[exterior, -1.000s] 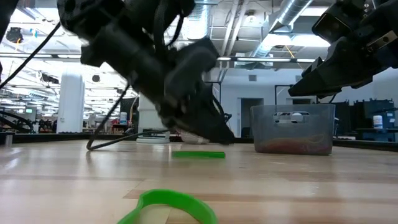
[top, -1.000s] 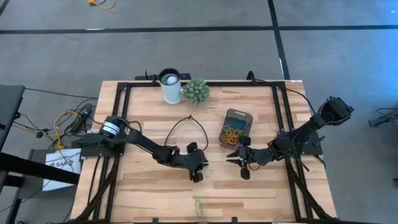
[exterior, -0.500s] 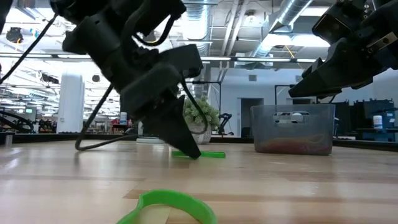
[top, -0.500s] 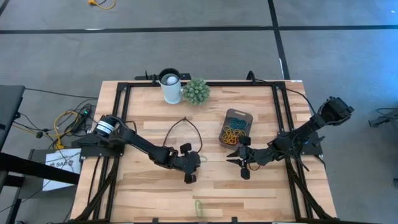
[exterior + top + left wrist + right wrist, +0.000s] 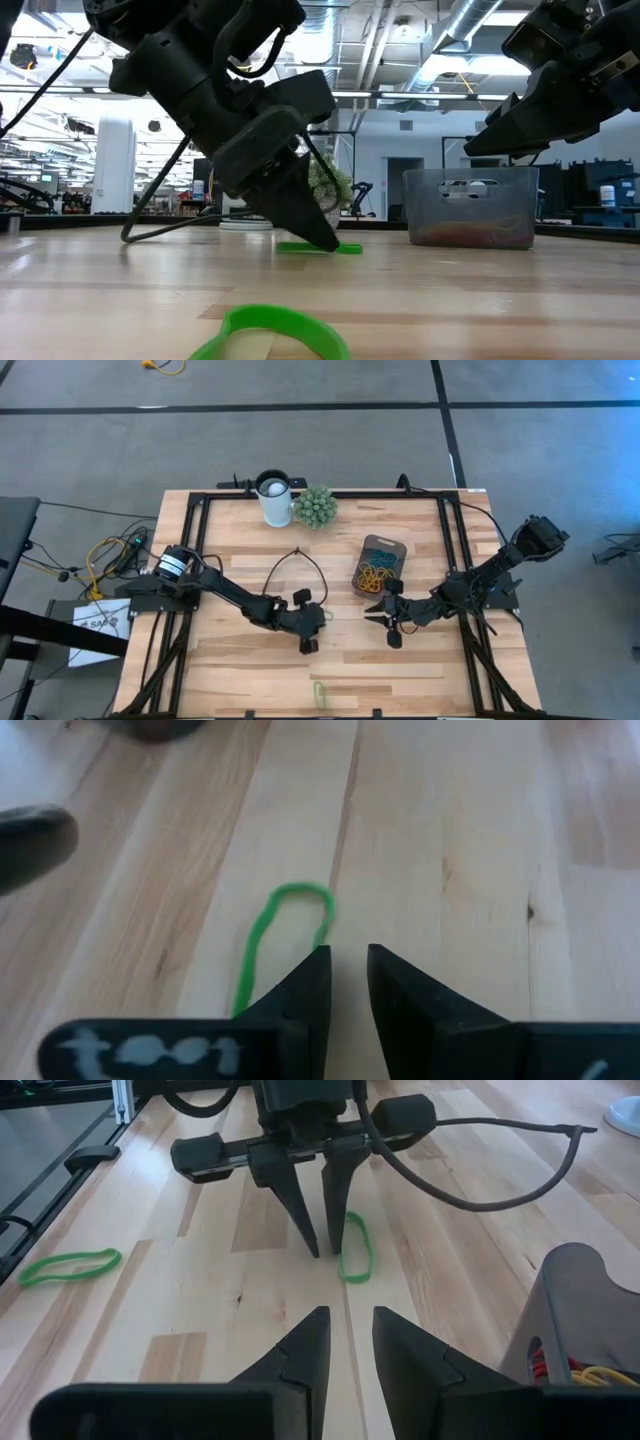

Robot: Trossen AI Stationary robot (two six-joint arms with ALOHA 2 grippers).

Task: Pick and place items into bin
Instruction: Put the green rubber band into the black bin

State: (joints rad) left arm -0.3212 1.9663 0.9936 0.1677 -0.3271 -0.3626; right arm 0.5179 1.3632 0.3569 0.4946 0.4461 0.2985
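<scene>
Nearest the table's front edge lies a loose green rubber band point(image 5: 318, 692), untouched and well apart from both arms; it also shows in the foreground of the low view; farther in, near the table's middle, the left gripper point(image 5: 309, 640) is tipped down to the wood with its fingers narrowly parted, a slim gap between the tips; a second green rubber band point(image 5: 272, 936) lies flat just beside one fingertip, not between the two, so nothing is pinched yet; the right wrist view shows the same thing, the band lying to one side of the left fingers point(image 5: 300, 1215); across from it the right gripper point(image 5: 389, 626) hovers above the table, its fingers slightly apart and holding nothing, seemingly waiting; just beyond the right gripper sits the translucent bin point(image 5: 398, 546), already holding a tangle of yellow, red and blue-grey bands; beyond that, near the far edge, stand a white cup point(image 5: 273, 499) and a green spiky ball point(image 5: 316, 506); judged from this, most of the task is done, with two green bands left on the table
</scene>
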